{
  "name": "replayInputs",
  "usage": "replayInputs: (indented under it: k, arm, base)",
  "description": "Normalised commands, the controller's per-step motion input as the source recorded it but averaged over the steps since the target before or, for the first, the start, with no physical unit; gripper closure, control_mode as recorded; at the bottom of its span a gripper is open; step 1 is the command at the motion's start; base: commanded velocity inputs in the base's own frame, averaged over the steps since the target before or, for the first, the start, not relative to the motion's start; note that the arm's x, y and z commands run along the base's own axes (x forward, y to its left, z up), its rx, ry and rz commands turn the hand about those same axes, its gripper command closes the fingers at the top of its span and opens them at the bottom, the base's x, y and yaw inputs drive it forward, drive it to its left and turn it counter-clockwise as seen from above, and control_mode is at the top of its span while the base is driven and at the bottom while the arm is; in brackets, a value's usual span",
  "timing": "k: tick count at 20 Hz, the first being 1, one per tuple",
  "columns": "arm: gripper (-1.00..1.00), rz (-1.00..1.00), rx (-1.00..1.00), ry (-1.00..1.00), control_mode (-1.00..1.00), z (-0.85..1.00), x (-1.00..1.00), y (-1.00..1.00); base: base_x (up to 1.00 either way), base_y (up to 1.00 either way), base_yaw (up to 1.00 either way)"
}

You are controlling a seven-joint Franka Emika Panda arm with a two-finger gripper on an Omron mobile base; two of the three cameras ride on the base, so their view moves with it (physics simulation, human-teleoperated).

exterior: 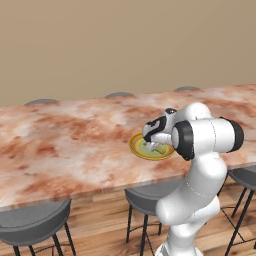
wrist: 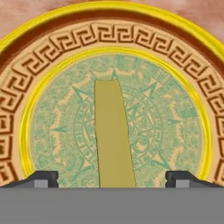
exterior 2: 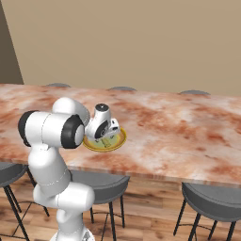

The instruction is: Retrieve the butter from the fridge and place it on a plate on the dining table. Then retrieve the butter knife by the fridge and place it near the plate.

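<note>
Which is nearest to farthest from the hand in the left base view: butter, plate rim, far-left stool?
1. butter: directly under the hand, lying on the plate's centre between the open fingers.
2. plate rim: rings the butter, just left of the hand.
3. far-left stool: at the table's near edge, bottom-left corner.

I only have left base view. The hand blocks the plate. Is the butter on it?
Observer: Yes. In the hand view the butter lies on the green centre of the plate.
Operator: Jaws let go?
Observer: The gripper is open; each fingertip stands well clear of the stick, one on either side.
Operator: Plate near the table edge?
Observer: In the right base view it sits on the dining table close to the near edge, with a stool below.
</note>
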Motion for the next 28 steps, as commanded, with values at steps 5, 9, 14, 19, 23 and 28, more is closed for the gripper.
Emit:
replayInputs:
  k: [5, 9, 14, 19, 23, 28]
  arm:
    - [-1.00, -0.01, 0.00, 0.06, -1.00, 0.58, -0.16, 0.00]
    - [-1.00, -0.05, -0.01, 0.04, -1.00, 1.00, -0.23, 0.00]
    - [-1.00, -0.09, -0.11, 0.13, -1.00, 1.00, -0.39, 0.00]
    - [-1.00, -0.07, -0.24, 0.03, -1.00, 0.83, -0.53, 0.34]
    - [-1.00, -0.02, -0.07, 0.09, -1.00, 0.36, -0.33, 0.23]
    - [-1.00, -0.07, -0.04, -0.04, -1.00, 0.62, -0.57, 0.05]
  base:
    - [0.00, 0.00, 0.00]
    - [0.00, 0.00, 0.00]
    - [0.00, 0.00, 0.00]
    - [0.00, 0.00, 0.00]
    - [0.00, 0.00, 0.00]
    - [0.00, 0.00, 0.00]
